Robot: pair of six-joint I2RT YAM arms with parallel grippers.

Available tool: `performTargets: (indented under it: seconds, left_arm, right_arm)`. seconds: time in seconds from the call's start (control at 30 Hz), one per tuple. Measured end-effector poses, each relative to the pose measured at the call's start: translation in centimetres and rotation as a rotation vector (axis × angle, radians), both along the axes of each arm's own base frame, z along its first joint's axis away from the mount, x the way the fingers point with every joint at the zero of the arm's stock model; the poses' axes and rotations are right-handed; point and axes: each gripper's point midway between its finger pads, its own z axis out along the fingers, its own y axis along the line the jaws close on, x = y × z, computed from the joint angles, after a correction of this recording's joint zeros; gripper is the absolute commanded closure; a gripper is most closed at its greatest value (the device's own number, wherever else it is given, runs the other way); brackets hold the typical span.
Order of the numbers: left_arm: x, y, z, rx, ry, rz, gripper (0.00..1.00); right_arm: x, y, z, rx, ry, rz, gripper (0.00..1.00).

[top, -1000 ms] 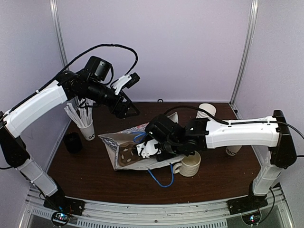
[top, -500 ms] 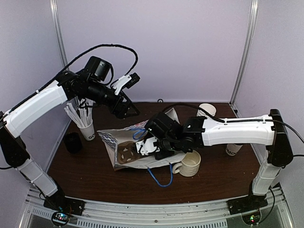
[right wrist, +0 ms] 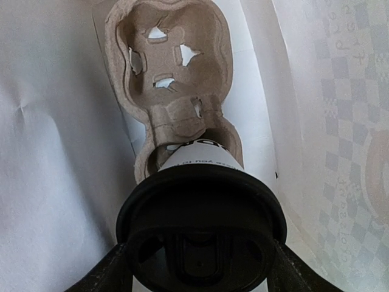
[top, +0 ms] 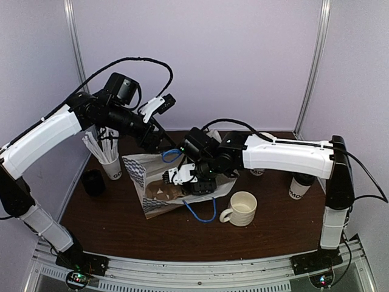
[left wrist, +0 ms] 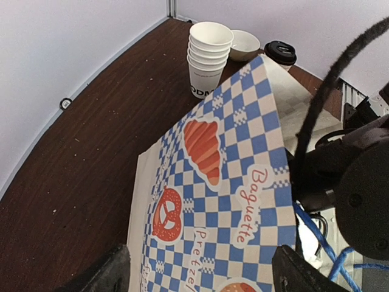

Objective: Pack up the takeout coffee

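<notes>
Approx. halfway, I'd judge. One coffee cup is already inside the paper bag. The right claw holds it, fingers closed on either side of its black lid. Its base sits at the near socket of the cardboard carrier (can't tell if it's fully seated); the far socket is empty. The second cup isn't packed yet. It stands upright on the counter at about 3 o'clock in the overhead view, well apart from the bag at 9–10 o'clock. The left claw is spread wide w/ nothing gripped, over the bag's checkered side; contact unclear. Both cups are small and white w/ black print and a black lid.
</notes>
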Motion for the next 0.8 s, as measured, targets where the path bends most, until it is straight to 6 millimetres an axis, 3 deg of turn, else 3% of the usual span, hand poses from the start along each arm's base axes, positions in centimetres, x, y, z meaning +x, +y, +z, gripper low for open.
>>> performTargets:
  seconds: [0.3, 0.5, 0.8]
  left_arm:
    - [0.7, 2.7, 1.2, 0.011, -0.051, 0.085, 0.15]
    - [1.0, 4.8, 1.9, 0.013, -0.081, 0.142, 0.15]
    - [0.6, 5.2, 2.2, 0.009, -0.089, 0.149, 0.15]
  right_arm:
    - [0.7, 0.5, -0.2, -0.02, 0.124, -0.033, 0.41]
    - [-0.3, 0.7, -0.7, -0.058, 0.234, -0.034, 0.41]
    - [-1.6, 0.4, -1.0, -0.097, 0.331, -0.042, 0.41]
